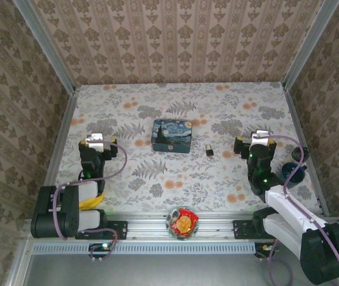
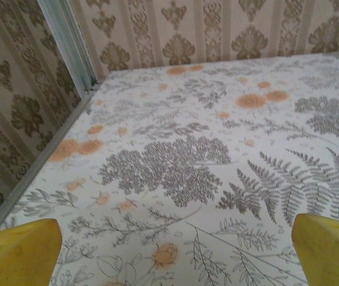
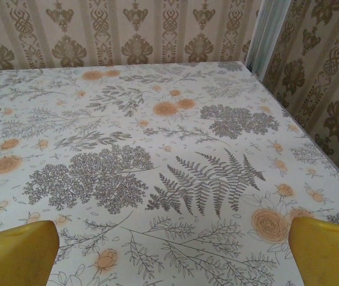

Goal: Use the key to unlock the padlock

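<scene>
Top external view: the padlock (image 1: 209, 151) is seen lying on the table (image 1: 157, 182), between the box (image 1: 171, 135) and the right gripper (image 1: 256, 142), near that gripper's left side but untouched. Right and left gripper (image 1: 97, 142) are both spread fully wide, with nothing grasped.

A worktop (image 1: 217, 173) covered in a pale cloth printed with grey ferns and orange flowers, walled on three sides by beige damask wallpaper (image 1: 175, 42). Near its middle lies a rectangular blue box (image 1: 171, 135) painted with a starry night. A small dark bowl (image 1: 292, 171) sits near the right edge. On the metal rail (image 1: 145, 229) at the near edge rests a round clear container (image 1: 182, 222) of red and yellow contents.
</scene>
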Robot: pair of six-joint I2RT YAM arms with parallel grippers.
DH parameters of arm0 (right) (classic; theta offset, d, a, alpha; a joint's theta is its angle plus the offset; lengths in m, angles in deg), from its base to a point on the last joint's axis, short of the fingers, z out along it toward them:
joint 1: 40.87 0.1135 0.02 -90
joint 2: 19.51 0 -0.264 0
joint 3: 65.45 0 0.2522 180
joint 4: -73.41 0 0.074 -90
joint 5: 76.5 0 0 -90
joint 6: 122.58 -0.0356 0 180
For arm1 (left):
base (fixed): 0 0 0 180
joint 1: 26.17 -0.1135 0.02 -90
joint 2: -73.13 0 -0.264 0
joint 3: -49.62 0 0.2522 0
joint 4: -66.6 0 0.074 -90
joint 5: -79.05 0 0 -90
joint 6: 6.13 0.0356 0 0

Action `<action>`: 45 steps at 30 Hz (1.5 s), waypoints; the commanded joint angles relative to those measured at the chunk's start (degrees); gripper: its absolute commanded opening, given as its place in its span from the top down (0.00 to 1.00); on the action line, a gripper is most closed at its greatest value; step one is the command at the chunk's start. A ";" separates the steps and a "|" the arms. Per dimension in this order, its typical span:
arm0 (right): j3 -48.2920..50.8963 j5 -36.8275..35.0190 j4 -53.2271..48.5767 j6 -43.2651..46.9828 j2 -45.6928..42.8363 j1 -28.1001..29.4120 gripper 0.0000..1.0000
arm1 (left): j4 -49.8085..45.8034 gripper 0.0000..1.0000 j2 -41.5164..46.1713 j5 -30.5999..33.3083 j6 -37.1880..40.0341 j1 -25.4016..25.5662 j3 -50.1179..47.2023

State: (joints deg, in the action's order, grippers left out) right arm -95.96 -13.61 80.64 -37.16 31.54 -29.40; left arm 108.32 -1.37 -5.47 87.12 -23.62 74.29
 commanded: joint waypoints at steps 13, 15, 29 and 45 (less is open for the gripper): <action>8.91 6.47 18.12 2.25 -0.15 -4.30 0.00 | 11.98 0.00 -15.46 -6.68 2.82 -0.26 4.18; 9.58 7.49 20.04 2.21 0.99 -4.95 0.00 | 7.69 0.00 -15.16 -8.40 2.98 -0.65 6.26; 7.41 15.03 37.60 2.03 19.78 -7.85 0.00 | -2.40 0.00 -14.77 -11.19 0.18 -3.69 11.32; -6.06 32.31 28.68 3.12 36.41 -12.72 0.00 | -2.18 0.00 -14.78 -10.58 0.00 -3.62 11.23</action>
State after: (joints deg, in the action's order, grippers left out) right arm -99.81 10.06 114.72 -34.36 68.68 -40.77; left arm 105.89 -17.13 -15.68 87.97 -27.34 85.27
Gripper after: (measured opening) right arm 0.999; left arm 0.999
